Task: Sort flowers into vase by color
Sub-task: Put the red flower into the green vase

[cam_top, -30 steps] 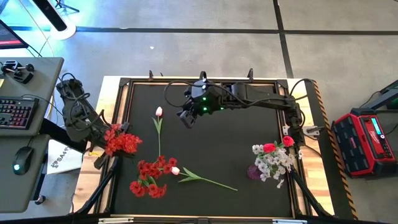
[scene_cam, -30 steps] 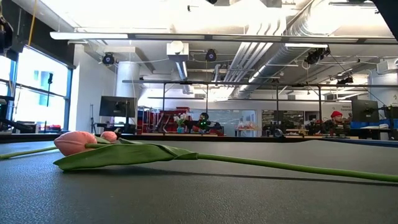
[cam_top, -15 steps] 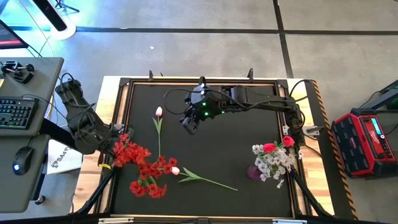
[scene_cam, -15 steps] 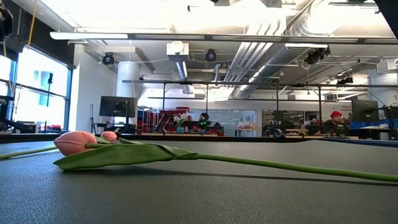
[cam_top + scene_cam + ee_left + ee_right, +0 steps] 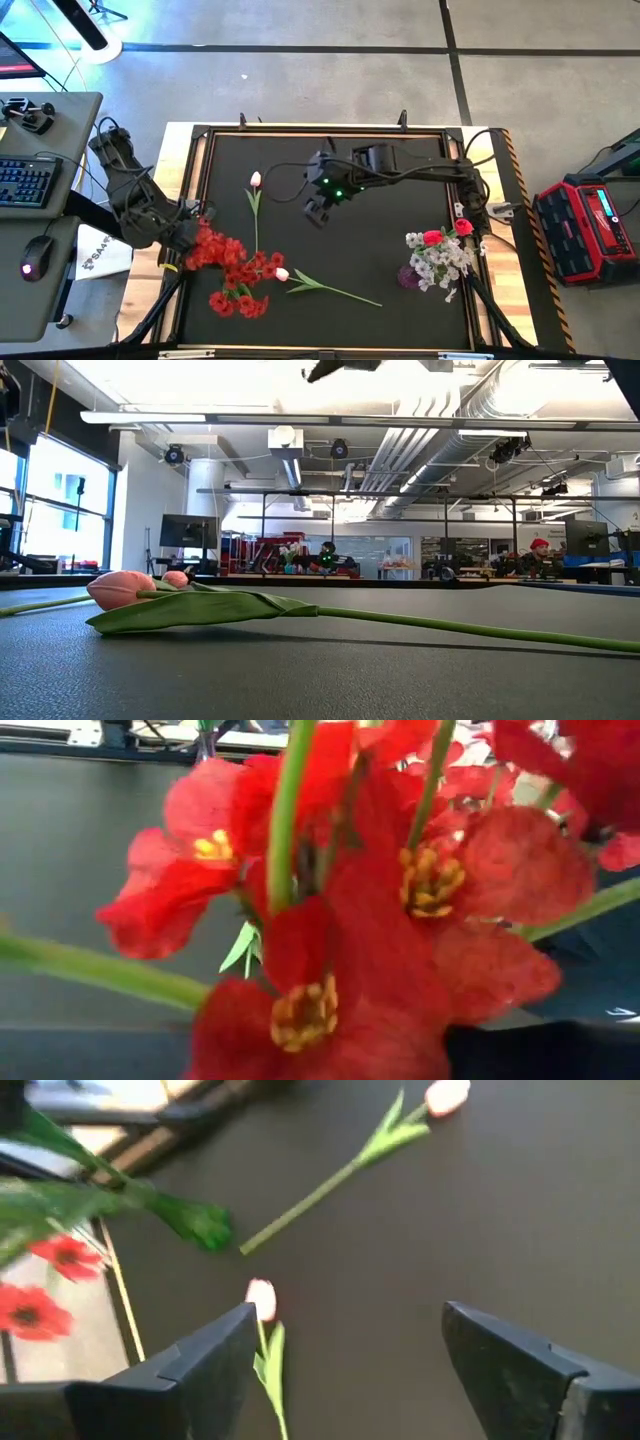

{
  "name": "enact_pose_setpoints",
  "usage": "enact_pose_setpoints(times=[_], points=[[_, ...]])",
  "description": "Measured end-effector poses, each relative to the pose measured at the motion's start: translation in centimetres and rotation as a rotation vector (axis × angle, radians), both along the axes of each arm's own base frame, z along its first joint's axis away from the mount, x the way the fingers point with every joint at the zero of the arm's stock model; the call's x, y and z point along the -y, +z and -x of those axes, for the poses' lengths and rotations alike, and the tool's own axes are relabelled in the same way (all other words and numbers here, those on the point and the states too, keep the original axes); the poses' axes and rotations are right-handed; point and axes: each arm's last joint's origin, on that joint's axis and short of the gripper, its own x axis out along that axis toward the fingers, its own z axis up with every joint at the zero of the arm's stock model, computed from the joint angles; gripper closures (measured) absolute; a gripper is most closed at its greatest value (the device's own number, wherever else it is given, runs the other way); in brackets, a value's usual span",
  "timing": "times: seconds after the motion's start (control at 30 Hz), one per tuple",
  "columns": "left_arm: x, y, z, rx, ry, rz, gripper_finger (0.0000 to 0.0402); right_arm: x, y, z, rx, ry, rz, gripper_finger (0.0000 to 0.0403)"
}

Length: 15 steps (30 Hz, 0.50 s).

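The right gripper (image 5: 318,212) is held above the mat's (image 5: 380,250) middle, its fingers (image 5: 515,1370) spread wide with nothing between them; two pink tulips (image 5: 255,180) (image 5: 283,274) are seen lying on the mat. The left gripper (image 5: 188,232) is at the mat's left edge against a red sprig (image 5: 215,248); whether its fingers are apart or clamped cannot be told; more red blossoms (image 5: 240,296) lie nearby. White blossoms and rosebuds (image 5: 440,255) are gathered at the right.
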Motion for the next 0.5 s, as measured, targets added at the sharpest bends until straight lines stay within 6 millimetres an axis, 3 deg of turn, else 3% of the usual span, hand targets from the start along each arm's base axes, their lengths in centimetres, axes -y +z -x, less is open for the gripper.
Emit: enact_pose_setpoints(times=[0.17, 0.27, 0.5], points=[[-0.1, 0.2, 0.1, 0.008, -0.004, 0.012, 0.0199, -0.6, 0.1, 0.0, 0.005, 0.054, 0.001, 0.0112], [-0.5, 0.6, 0.4, 0.035, -0.007, 0.045, 0.018, -1.2, -0.4, 0.1, -0.021, 0.143, -0.019, 0.0121], [-2.5, 2.9, 2.0, 0.132, -0.008, 0.131, 0.0174, -3.1, -6.1, -2.3, -0.098, 0.33, -0.081, 0.0125]])
